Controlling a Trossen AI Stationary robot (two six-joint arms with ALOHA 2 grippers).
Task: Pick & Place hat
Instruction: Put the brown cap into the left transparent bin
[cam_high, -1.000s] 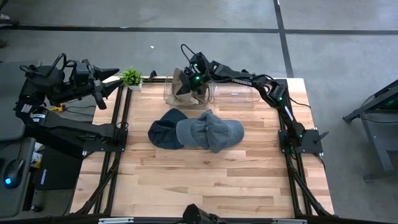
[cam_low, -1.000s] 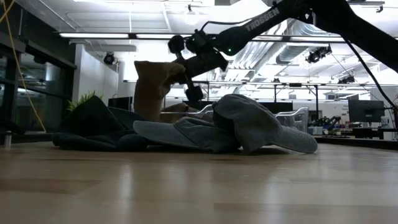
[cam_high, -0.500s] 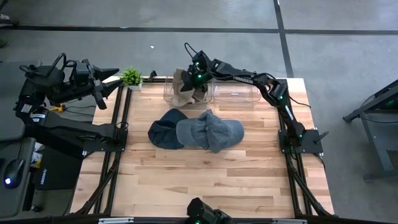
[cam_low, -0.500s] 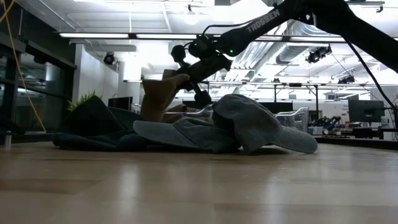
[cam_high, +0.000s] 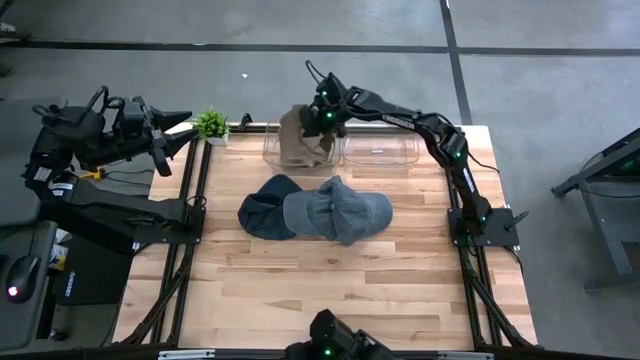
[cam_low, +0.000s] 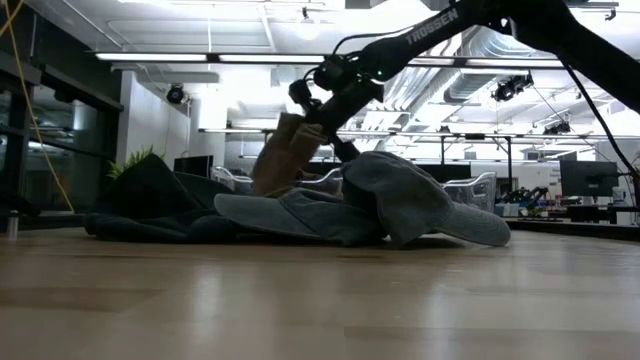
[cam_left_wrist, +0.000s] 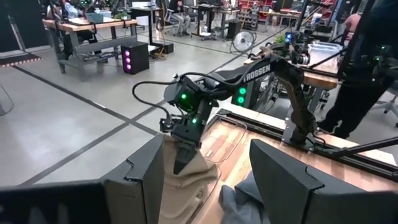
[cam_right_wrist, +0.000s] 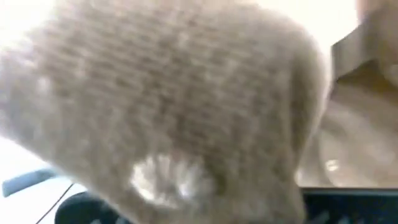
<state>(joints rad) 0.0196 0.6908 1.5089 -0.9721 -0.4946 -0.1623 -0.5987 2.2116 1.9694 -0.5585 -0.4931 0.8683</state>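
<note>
Looks like an open-plan robotics lab/workshop from my feed: polished concrete floor (cam_left_wrist: 74, 118), exposed ceiling ducts (cam_low: 440, 85), strip lights (cam_low: 200, 57), benches with gear (cam_left_wrist: 87, 25), monitors (cam_low: 585, 178).

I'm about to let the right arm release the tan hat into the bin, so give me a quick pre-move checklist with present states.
1. Right gripper over the left clear bin: ok.
2. Tan hat hanging into that bin: ok.
3. Grip on hat: ok.
4. Right clear bin free of the hat: ok.
5. Gray caps on the table, clear of the bins: ok.
6. Left gripper parked off the table's edge: ok.
</note>
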